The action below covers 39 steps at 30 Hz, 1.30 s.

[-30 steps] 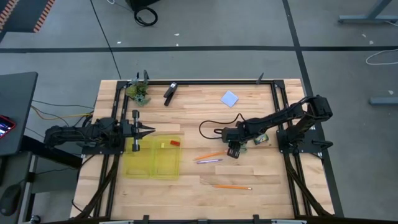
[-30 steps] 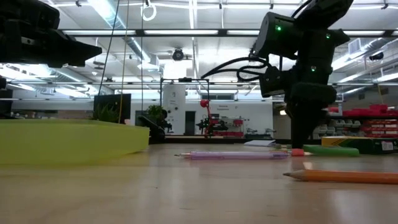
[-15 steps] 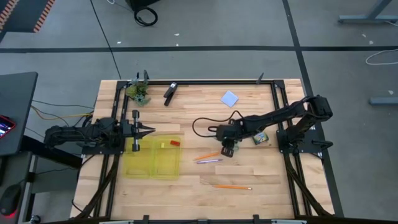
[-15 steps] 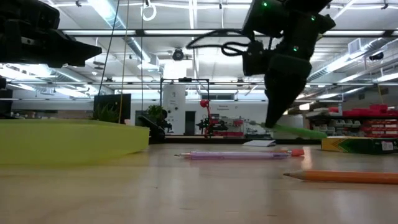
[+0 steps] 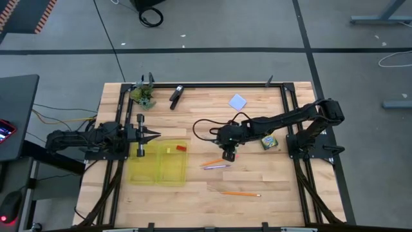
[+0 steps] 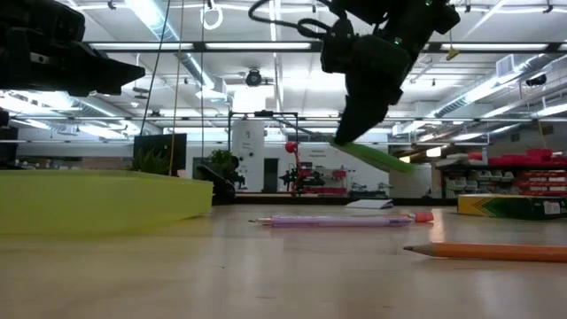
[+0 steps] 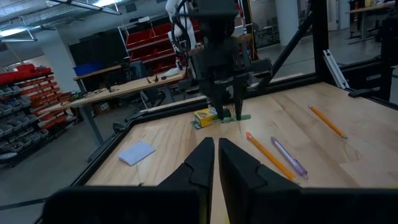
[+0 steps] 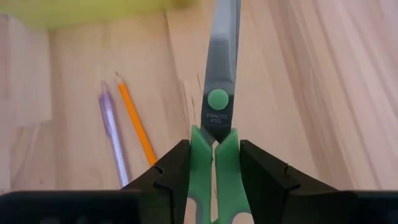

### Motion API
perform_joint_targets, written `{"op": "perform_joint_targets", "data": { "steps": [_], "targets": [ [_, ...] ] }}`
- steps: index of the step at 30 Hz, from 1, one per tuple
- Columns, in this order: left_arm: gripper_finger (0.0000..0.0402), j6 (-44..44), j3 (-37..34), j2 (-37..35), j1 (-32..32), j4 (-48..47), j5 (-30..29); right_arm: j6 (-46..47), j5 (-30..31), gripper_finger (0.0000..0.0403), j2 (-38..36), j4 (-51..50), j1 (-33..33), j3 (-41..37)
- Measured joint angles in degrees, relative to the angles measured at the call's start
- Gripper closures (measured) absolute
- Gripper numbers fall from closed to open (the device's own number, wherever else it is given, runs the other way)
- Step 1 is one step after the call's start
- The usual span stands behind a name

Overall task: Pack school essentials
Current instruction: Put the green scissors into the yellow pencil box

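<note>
My right gripper hangs over the middle of the table, just right of the yellow tray, shut on the green-handled scissors. Below it lie an orange pencil and the purple pen; a second pencil lies nearer the near edge. The red eraser sits in the tray. The pale blue notepad and crayon box rest flat on the table. My left gripper is shut and waits over the tray's far edge. My right gripper pinches the scissors between its two fingers by the green handle shanks, just behind the pivot. The closed blades point ahead along the fingers. The scissors are lifted clear of the table, and a green part slants down below the gripper.
A black oblong tool and a green leafy clump lie near the far edge on the left. A dark cable loops off the right arm over the table. Bare wood shows along the near edge and the far middle.
My right gripper has moved toward the table's left edge, nearer the yellow tray, and has risen. The scissors it holds have come up off the table, clear of the pencil and pen, and now hang tilted below it.
</note>
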Motion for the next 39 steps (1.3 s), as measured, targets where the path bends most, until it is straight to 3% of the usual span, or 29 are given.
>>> {"op": "perform_joint_targets", "data": {
  "steps": [26,39],
  "targets": [
    [0.0371,-0.01,0.00,0.00,-0.01,0.00,0.00,-4.55,2.68,0.0269,-0.02,20.55,5.66,0.03],
    [0.0365,-0.02,0.02,0.00,0.00,0.00,-0.02,-11.35,5.16,0.0267,-0.02,34.73,7.26,0.05]
  ]
}}
